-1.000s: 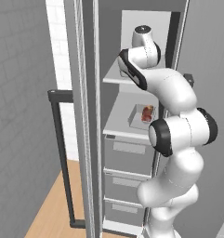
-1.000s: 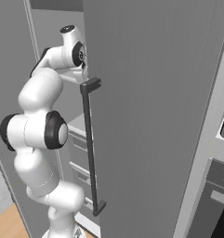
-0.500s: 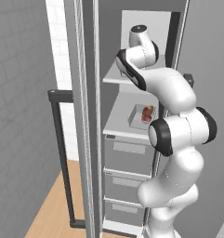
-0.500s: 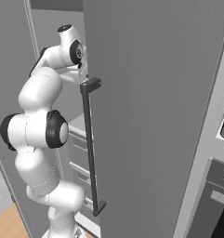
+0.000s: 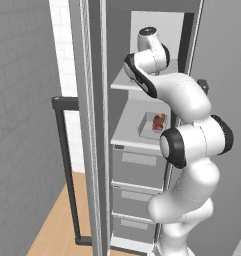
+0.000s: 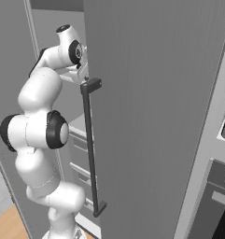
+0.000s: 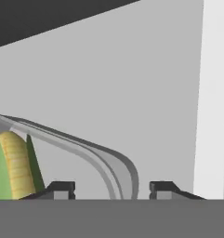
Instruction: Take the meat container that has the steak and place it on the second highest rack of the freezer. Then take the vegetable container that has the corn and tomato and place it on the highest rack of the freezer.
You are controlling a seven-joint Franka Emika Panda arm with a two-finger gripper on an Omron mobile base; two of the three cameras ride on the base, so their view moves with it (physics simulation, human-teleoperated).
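Since a second ago the arm has lifted slightly on the flat light-grey highest rack, where the grey vegetable container's rim with the yellow corn lies between the spread gripper tips, unpinched.

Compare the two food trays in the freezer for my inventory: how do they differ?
The steak tray sits on the lower plain shelf; the corn tray is between the pincer's open fingertips. One holds dark red-brown meat, the other a yellow, green-husked cob. Both are shallow and pale.
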